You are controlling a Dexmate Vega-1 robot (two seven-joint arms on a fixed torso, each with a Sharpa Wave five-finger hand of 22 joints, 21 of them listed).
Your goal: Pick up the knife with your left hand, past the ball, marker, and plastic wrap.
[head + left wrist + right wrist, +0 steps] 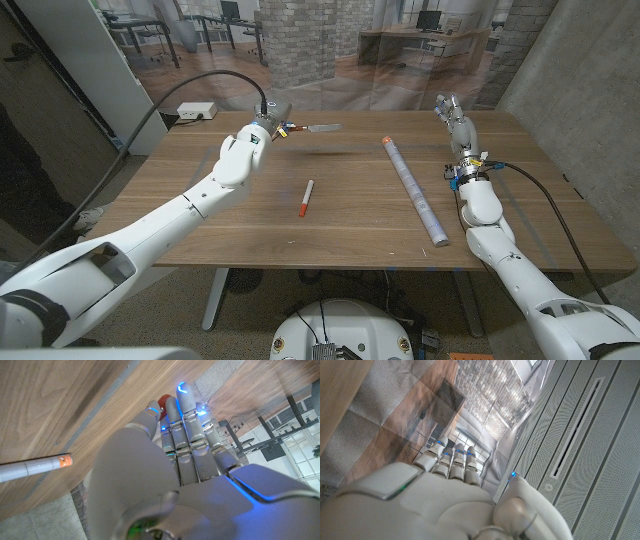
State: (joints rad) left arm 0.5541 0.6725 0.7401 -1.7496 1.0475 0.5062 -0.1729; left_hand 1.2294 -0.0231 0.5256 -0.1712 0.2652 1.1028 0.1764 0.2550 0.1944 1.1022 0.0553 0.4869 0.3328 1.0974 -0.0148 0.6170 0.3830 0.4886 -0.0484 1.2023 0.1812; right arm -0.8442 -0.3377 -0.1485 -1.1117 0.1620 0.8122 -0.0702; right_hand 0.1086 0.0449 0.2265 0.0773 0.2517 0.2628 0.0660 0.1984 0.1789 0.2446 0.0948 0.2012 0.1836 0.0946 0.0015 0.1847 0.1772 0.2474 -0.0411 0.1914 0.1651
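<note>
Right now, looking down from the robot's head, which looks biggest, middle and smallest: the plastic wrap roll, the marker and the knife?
1. Plastic wrap roll, clearly the longest.
2 and 3. Marker and knife look about alike. The left hand holds the knife, covering its handle, and it is farther from the camera, so I won't rank them.

Left hand [185, 455]: grey palm side toward the camera; fingers [182, 407] held together, bent closed toward the thumb, blue lights at the tips
Red object [164, 399]: small part visible just past the fingertips; identity unclear
Plastic wrap [32, 467]: grey roll with orange end; lying on the table [45, 405], well apart from the hand, beside the thumb
</note>
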